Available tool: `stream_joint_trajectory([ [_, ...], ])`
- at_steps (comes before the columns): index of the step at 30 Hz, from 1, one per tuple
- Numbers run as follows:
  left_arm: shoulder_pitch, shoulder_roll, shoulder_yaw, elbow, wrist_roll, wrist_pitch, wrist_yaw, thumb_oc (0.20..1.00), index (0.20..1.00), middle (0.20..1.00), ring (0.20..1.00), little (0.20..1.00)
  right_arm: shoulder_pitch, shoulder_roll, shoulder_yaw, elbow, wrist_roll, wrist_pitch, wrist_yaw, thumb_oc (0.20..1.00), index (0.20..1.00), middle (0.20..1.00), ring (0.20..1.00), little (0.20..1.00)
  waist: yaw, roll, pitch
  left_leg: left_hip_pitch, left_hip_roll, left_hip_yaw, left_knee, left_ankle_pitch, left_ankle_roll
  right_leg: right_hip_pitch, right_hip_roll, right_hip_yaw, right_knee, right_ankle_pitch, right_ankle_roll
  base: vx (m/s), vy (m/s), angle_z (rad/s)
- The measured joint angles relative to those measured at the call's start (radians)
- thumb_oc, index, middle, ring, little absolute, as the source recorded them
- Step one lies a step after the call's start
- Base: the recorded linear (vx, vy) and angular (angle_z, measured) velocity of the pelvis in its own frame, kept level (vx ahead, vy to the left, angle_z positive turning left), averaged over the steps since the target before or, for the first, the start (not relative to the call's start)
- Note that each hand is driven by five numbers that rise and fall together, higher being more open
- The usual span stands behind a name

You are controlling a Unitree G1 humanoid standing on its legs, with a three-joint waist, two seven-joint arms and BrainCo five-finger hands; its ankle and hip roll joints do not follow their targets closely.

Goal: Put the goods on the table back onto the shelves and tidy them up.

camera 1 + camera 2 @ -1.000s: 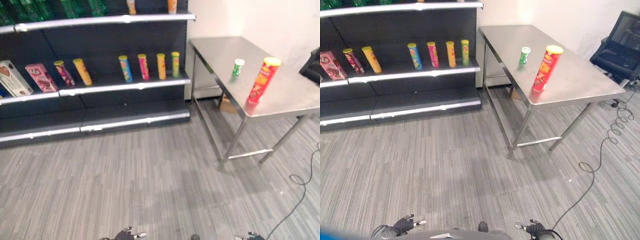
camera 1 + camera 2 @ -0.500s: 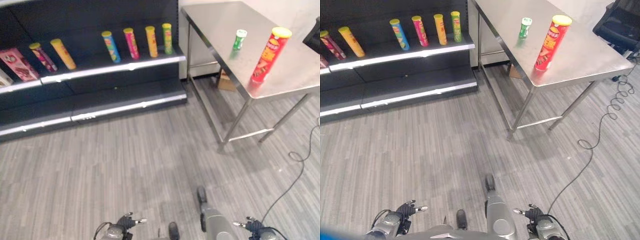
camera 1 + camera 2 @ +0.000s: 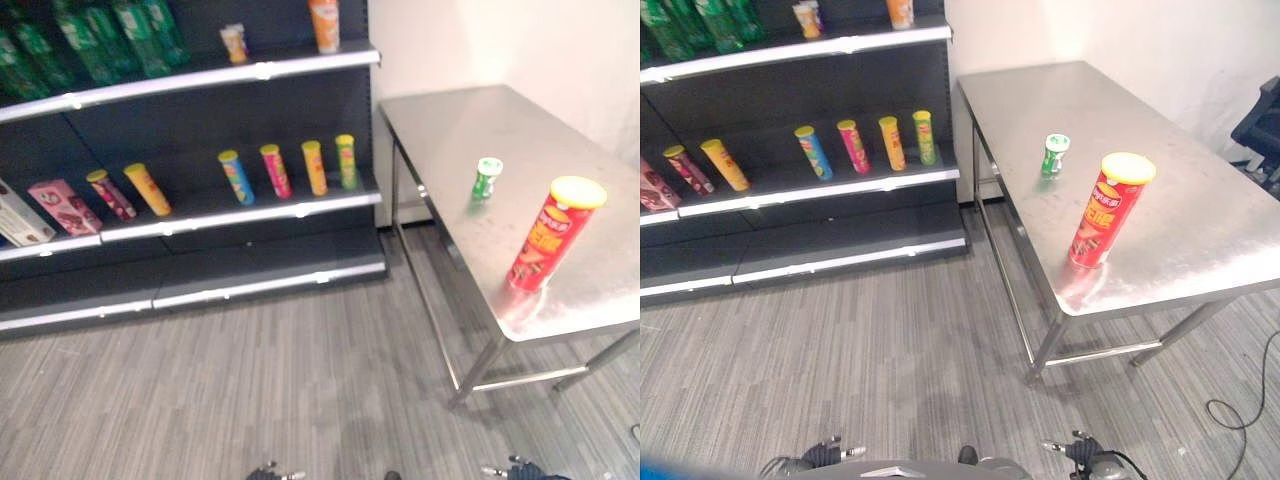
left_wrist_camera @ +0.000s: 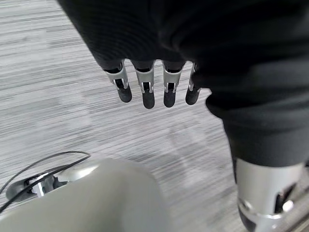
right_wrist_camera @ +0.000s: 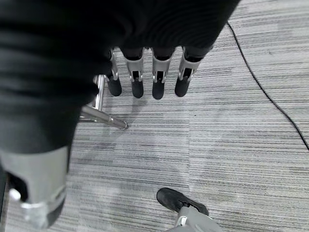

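A tall red cylindrical snack can (image 3: 1108, 211) stands near the steel tabletop's (image 3: 1200, 235) front edge; both hands' fingers (image 4: 145, 89) (image 5: 158, 79) hang straight, holding nothing.

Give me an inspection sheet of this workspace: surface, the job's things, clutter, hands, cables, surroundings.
Surface: steel table, bare apart from two items.
Job's things: red can with a yellow lid, upright near the table's front edge; small green bottle upright behind it, apart from it.
Clutter: nothing seen on the table.
Hands: left hand and right hand both hang over the floor, fingers straight, holding nothing.
Cables: nothing seen on the table.
Surroundings: dark shelves left of the table; middle shelf carries a row of tall cans and boxes; top shelf has green bottles. Grey striped floor; dark chair past the table's right side.
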Motion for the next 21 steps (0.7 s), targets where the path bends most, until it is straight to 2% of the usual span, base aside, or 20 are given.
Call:
stream_joint_trajectory([
  [4, -0.046, 0.001, 0.000, 0.008, -0.001, -0.001, 0.000, 1.000, 1.000, 1.000, 1.000, 1.000, -0.003, -0.001, 0.005, 0.000, 0.000, 0.000, 0.000, 1.000, 1.000, 1.000, 1.000, 1.000, -0.026, -0.009, 0.027, -0.001, 0.000, 0.000, -0.024, 0.022, -0.003, 0.016, 0.001, 0.001, -0.001, -0.020, -0.006, 0.32, -0.058, -0.16],
  [5, -0.075, -0.005, 0.014, -0.001, -0.011, -0.002, 0.005, 1.000, 1.000, 1.000, 1.000, 1.000, -0.022, 0.000, 0.004, 0.010, 0.002, 0.014, -0.004, 1.000, 1.000, 1.000, 1.000, 1.000, -0.012, 0.002, 0.065, -0.085, 0.035, 0.029, 0.097, 0.091, 0.000, 0.033, 0.021, 0.038, -0.013, -0.047, -0.034, 0.55, 0.161, -0.15],
  [6, -0.051, 0.005, 0.010, -0.045, -0.012, -0.020, 0.007, 1.000, 1.000, 1.000, 1.000, 1.000, -0.022, 0.008, -0.001, -0.027, 0.001, 0.027, -0.015, 1.000, 1.000, 1.000, 1.000, 1.000, 0.004, -0.024, 0.084, -0.102, -0.009, 0.004, -0.028, -0.017, 0.019, 0.023, 0.001, 0.069, -0.007, -0.055, -0.018, 0.47, 0.178, -0.57],
  [7, -0.064, 0.019, -0.016, 0.006, -0.012, -0.026, 0.008, 1.000, 1.000, 1.000, 1.000, 1.000, -0.047, 0.024, -0.018, -0.025, 0.002, 0.027, -0.015, 1.000, 1.000, 1.000, 1.000, 1.000, 0.039, -0.066, 0.093, -0.057, -0.065, -0.031, -0.431, -0.040, 0.046, 0.014, -0.039, 0.121, -0.020, -0.049, -0.029, 0.00, 0.000, -0.77],
  [8, -0.076, 0.028, 0.005, 0.021, -0.022, -0.005, 0.012, 1.000, 1.000, 1.000, 1.000, 1.000, -0.075, 0.017, -0.016, -0.016, 0.002, 0.007, -0.021, 1.000, 1.000, 1.000, 1.000, 1.000, 0.036, -0.068, 0.124, -0.087, -0.066, 0.001, -0.555, 0.008, 0.062, 0.027, -0.048, 0.111, -0.035, -0.007, -0.020, 0.16, 0.065, -0.69],
  [9, -0.066, 0.027, 0.010, 0.016, -0.031, 0.002, 0.019, 1.000, 1.000, 1.000, 1.000, 1.000, -0.082, -0.001, -0.015, -0.011, 0.002, -0.004, -0.025, 1.000, 1.000, 1.000, 1.000, 1.000, 0.038, -0.033, 0.149, -0.125, -0.038, 0.008, -0.581, 0.064, 0.068, 0.066, -0.030, 0.106, -0.068, 0.000, -0.017, 0.16, 0.063, -0.28],
  [10, -0.043, 0.026, 0.008, 0.013, -0.034, 0.001, 0.022, 1.000, 1.000, 1.000, 1.000, 1.000, -0.070, -0.010, -0.013, -0.002, 0.002, -0.002, -0.028, 1.000, 1.000, 1.000, 1.000, 1.000, 0.036, -0.002, 0.153, -0.158, -0.009, -0.010, -0.573, 0.095, 0.060, 0.108, -0.006, 0.113, -0.087, -0.016, -0.016, 0.41, 0.205, -0.15],
  [11, -0.037, 0.027, 0.005, 0.015, -0.035, 0.000, 0.021, 1.000, 1.000, 1.000, 1.000, 1.000, -0.052, -0.012, -0.016, 0.000, 0.002, -0.002, -0.029, 1.000, 1.000, 1.000, 1.000, 1.000, 0.039, 0.017, 0.144, -0.146, -0.008, -0.043, -0.612, 0.114, 0.038, 0.113, -0.001, 0.106, -0.086, -0.020, -0.013, 0.25, 0.140, -0.19],
  [12, -0.038, 0.028, 0.005, 0.014, -0.036, -0.001, 0.022, 1.000, 1.000, 1.000, 1.000, 1.000, -0.034, -0.013, -0.016, 0.000, 0.002, -0.002, -0.029, 1.000, 1.000, 1.000, 1.000, 1.000, 0.037, 0.030, 0.143, -0.141, -0.008, -0.077, -0.677, 0.117, 0.036, 0.113, 0.003, 0.113, -0.087, -0.022, -0.011, 0.25, 0.142, -0.22],
  [14, -0.032, 0.027, 0.012, 0.018, -0.039, -0.001, 0.022, 1.000, 1.000, 1.000, 1.000, 1.000, -0.019, 0.003, -0.054, 0.020, 0.001, -0.001, -0.030, 1.000, 1.000, 1.000, 1.000, 1.000, 0.041, 0.042, 0.141, -0.116, 0.011, -0.069, -0.761, 0.133, 0.059, 0.107, 0.003, 0.146, -0.086, -0.029, -0.004, 0.30, 0.290, -0.46],
  [15, -0.031, 0.027, 0.010, 0.021, -0.039, 0.001, 0.022, 1.000, 1.000, 1.000, 1.000, 1.000, -0.008, 0.008, -0.054, 0.041, -0.001, 0.003, -0.031, 1.000, 1.000, 1.000, 1.000, 1.000, 0.037, 0.045, 0.138, -0.083, 0.010, -0.058, -0.761, 0.133, 0.069, 0.110, -0.001, 0.156, -0.086, -0.023, 0.004, 0.38, 0.375, -0.58],
  [16, -0.029, 0.025, -0.003, 0.023, -0.038, 0.005, 0.020, 1.000, 1.000, 1.000, 1.000, 1.000, 0.011, 0.008, -0.075, 0.043, -0.001, 0.008, -0.024, 1.000, 1.000, 1.000, 1.000, 1.000, 0.037, 0.046, 0.141, -0.041, 0.012, -0.017, -0.742, 0.147, 0.103, 0.133, -0.012, 0.178, -0.085, -0.024, 0.040, 0.17, 0.180, -0.82],
  [17, -0.001, 0.018, 0.018, 0.021, -0.037, 0.000, 0.021, 1.000, 1.000, 1.000, 1.000, 1.000, 0.040, -0.004, -0.064, 0.076, -0.003, 0.021, -0.030, 1.000, 1.000, 1.000, 1.000, 1.000, 0.033, 0.030, 0.079, 0.044, 0.003, 0.049, -0.832, 0.187, 0.117, 0.116, -0.041, 0.219, -0.086, -0.042, 0.057, 0.17, 0.222, -0.71],
  [19, -0.026, 0.020, 0.018, 0.004, -0.037, -0.007, 0.022, 1.000, 1.000, 1.000, 1.000, 1.000, 0.041, 0.003, -0.064, 0.069, -0.003, 0.022, -0.025, 1.000, 1.000, 1.000, 1.000, 1.000, 0.036, 0.026, 0.071, 0.072, -0.027, 0.086, -0.875, 0.245, 0.164, 0.116, -0.077, 0.232, -0.084, -0.052, 0.097, 0.17, 0.270, -0.53],
  [20, -0.021, 0.029, 0.018, -0.003, -0.037, -0.012, 0.022, 1.000, 1.000, 1.000, 1.000, 1.000, 0.029, 0.025, -0.065, 0.052, -0.003, 0.021, -0.025, 1.000, 1.000, 1.000, 1.000, 1.000, 0.055, 0.003, 0.045, 0.075, -0.054, 0.120, -0.876, 0.244, 0.184, 0.094, -0.111, 0.268, -0.065, -0.073, 0.129, 0.14, 0.231, -0.50],
  [21, -0.021, 0.037, 0.018, -0.003, -0.037, -0.013, 0.022, 1.000, 1.000, 1.000, 1.000, 1.000, 0.024, 0.040, -0.061, 0.026, -0.003, 0.016, -0.022, 1.000, 1.000, 1.000, 1.000, 1.000, 0.059, -0.007, 0.037, 0.076, -0.075, 0.133, -0.876, 0.232, 0.204, 0.085, -0.135, 0.273, -0.041, -0.081, 0.144, 0.09, 0.172, -0.47],
])
